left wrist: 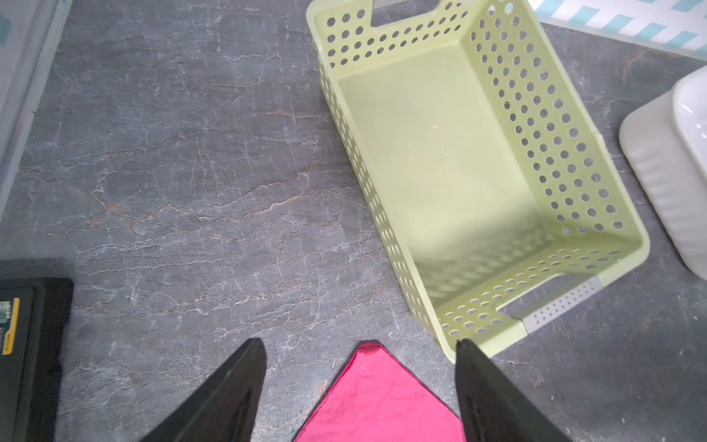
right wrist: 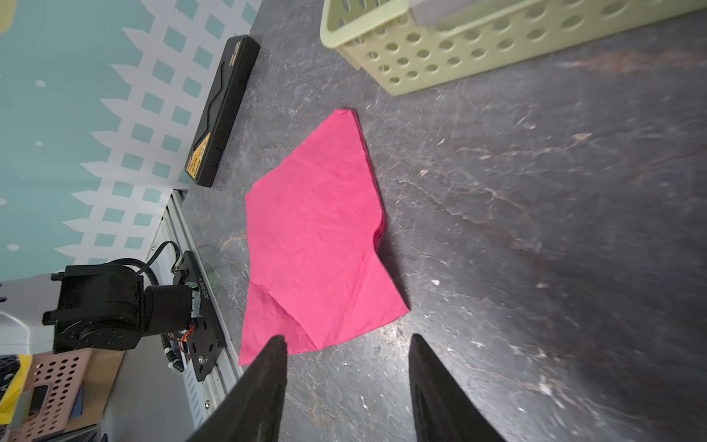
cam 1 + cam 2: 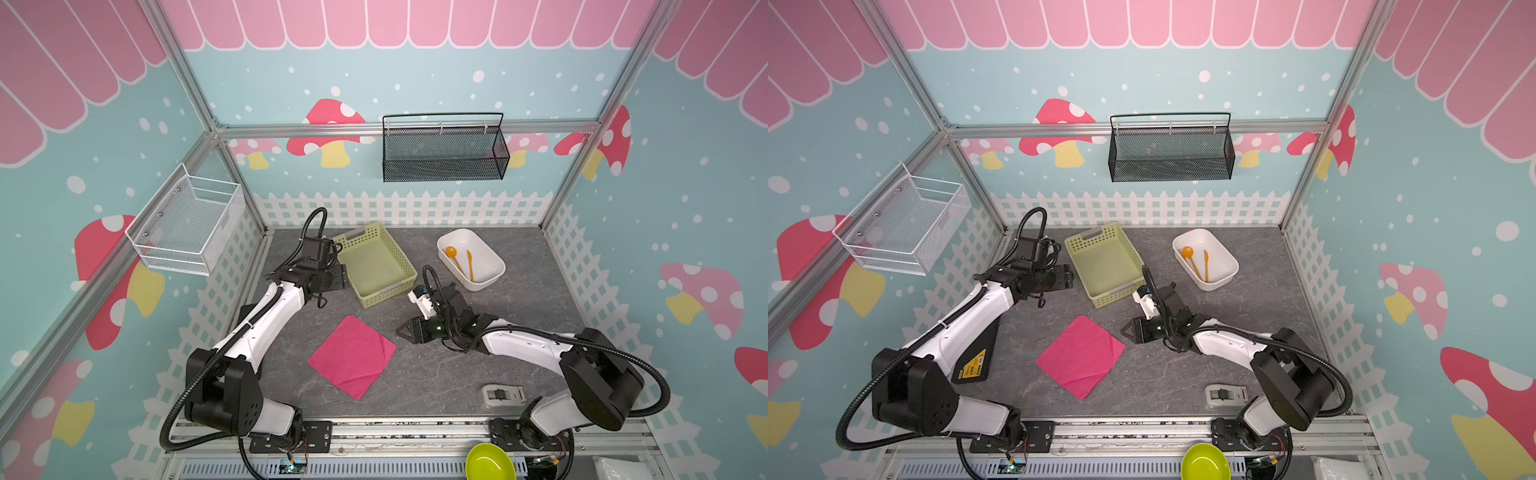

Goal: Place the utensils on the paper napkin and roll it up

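Pink napkin [image 3: 352, 357] lies flat mid-table. Orange utensils [image 3: 451, 252] sit in a white tub [image 3: 486, 255], far right. Left gripper [image 1: 359, 340] gapes wide, empty; right gripper [image 2: 348, 336] stands narrower, empty, just right of the napkin.

A: Napkin, cutlery?
B: The paper napkin [image 3: 352, 357] is thin matt paper, creased. The utensils [image 3: 451, 252] are smooth orange plastic.
A: Rest?
B: Worktop [image 3: 436, 374] matt, veined stone-look. Green basket [image 3: 376, 266] smooth perforated plastic, white tub [image 3: 484, 259] glossy, wall basket [image 3: 444, 153] black metal mesh.
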Available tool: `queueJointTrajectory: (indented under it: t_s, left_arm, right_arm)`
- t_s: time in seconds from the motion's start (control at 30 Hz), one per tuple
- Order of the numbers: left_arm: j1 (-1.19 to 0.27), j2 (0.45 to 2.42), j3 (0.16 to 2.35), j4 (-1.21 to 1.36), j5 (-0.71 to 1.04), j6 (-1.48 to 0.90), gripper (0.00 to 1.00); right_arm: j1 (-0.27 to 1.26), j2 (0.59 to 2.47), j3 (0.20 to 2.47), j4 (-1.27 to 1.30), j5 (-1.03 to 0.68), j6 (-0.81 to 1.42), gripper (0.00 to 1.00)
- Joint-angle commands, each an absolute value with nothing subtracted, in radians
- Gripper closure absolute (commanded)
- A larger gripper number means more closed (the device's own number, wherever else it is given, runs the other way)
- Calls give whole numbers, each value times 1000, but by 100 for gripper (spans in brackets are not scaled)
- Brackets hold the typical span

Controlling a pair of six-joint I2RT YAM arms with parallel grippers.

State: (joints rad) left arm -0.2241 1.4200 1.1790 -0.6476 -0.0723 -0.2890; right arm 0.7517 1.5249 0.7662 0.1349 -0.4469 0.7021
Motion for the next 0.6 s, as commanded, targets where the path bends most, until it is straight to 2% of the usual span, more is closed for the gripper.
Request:
queueJointTrajectory:
  t_s: [0.0, 0.27, 0.57]
  left_arm:
    - [-212, 1347, 1172, -673, -131, -222, 20]
    - [-153, 1292, 1120, -638, -116, -230, 21]
    - [-153, 1281, 1114, -635, -120, -229, 21]
  right_arm:
    - [798, 1586, 780, 202, -430, 781, 49]
    - [888, 1770, 916, 206, -454, 799, 57]
    - [908, 1831, 973, 186, -442, 797, 59]
